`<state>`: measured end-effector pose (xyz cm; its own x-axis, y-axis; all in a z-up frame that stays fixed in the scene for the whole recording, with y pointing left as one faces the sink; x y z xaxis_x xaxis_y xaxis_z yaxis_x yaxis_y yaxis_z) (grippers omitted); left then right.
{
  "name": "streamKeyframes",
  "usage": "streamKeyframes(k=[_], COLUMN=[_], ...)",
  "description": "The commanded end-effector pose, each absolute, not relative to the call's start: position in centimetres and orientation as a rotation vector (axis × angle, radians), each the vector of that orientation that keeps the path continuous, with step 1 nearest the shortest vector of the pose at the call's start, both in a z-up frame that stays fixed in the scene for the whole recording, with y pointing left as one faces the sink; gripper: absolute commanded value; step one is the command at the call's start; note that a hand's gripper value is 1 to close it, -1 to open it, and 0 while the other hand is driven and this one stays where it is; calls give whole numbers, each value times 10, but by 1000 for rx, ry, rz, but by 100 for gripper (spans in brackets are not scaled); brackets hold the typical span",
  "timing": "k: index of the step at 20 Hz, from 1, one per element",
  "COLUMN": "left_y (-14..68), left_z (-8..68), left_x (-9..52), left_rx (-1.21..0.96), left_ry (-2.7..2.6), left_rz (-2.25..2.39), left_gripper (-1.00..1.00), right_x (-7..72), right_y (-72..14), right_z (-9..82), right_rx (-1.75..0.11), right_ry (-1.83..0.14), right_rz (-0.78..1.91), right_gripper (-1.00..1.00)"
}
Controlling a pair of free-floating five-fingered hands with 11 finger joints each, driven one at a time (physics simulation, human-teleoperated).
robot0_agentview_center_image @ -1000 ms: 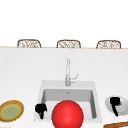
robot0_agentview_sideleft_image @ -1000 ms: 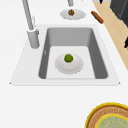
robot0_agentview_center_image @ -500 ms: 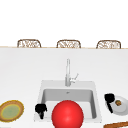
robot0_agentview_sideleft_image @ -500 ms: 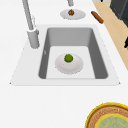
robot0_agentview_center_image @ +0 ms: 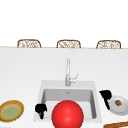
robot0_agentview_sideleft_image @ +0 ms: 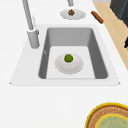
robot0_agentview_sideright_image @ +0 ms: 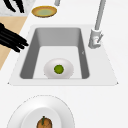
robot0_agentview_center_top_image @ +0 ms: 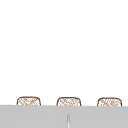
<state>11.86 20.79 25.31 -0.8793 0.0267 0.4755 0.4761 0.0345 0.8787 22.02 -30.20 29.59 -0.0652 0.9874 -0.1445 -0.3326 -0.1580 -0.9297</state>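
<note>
Fingers of the right hand (robot0_agentview_center_image: 106,96) stretch out straight and slack, holding nothing, just off the right rim of the square grey sink basin (robot0_agentview_center_image: 95,105). Seen from the right side, this hand (robot0_agentview_sideright_image: 11,38) reaches in from the front, its fingertips (robot0_agentview_sideright_image: 23,44) over the front edge of the sink (robot0_agentview_sideright_image: 35,50). Just to the right of the sink, beside the hand, lies a round white plate (robot0_agentview_center_image: 122,108) with a small brown piece of food (robot0_agentview_center_image: 118,102) on it; whether the hand touches the plate cannot be told.

The left hand (robot0_agentview_center_image: 41,109) hangs at the front left corner of the sink, and it cannot be told whether its fingers are curled or loose.

Inside the sink, on its floor, sits a shallow white dish (robot0_agentview_sideleft_image: 69,64) with a small green ball-shaped fruit (robot0_agentview_sideleft_image: 68,58) at its middle. In the front view a big glossy red ball (robot0_agentview_center_image: 67,114) stands at the sink's front edge. A tall silver tap (robot0_agentview_center_image: 68,73) rises from the back rim of the sink.

Left of the sink, on the white tabletop (robot0_agentview_center_image: 22,75), rests a round yellow-rimmed woven plate (robot0_agentview_center_image: 11,110). Right of the sink, in front of the white plate, lies a brown sausage-shaped stick (robot0_agentview_center_image: 116,125). Far behind the sink, three wicker chair backs (robot0_agentview_center_image: 68,44) line the tabletop's far edge.
</note>
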Motion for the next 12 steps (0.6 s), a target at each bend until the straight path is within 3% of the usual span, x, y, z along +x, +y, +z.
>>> streamKeyframes(k=[1, 12], left_y=[208, 208], left_z=[253, 253], left_x=[119, 119], left_rx=[-511, -511], left_ry=[-1990, -1990], left_rz=[-1910, -1910], left_gripper=[0, 0], right_x=[221, 236], right_y=[-301, -283], right_z=[301, 300], right_rx=[-982, -1001], right_ry=[-991, -1220], right_rz=[1575, 1564], right_gripper=[-100, -100])
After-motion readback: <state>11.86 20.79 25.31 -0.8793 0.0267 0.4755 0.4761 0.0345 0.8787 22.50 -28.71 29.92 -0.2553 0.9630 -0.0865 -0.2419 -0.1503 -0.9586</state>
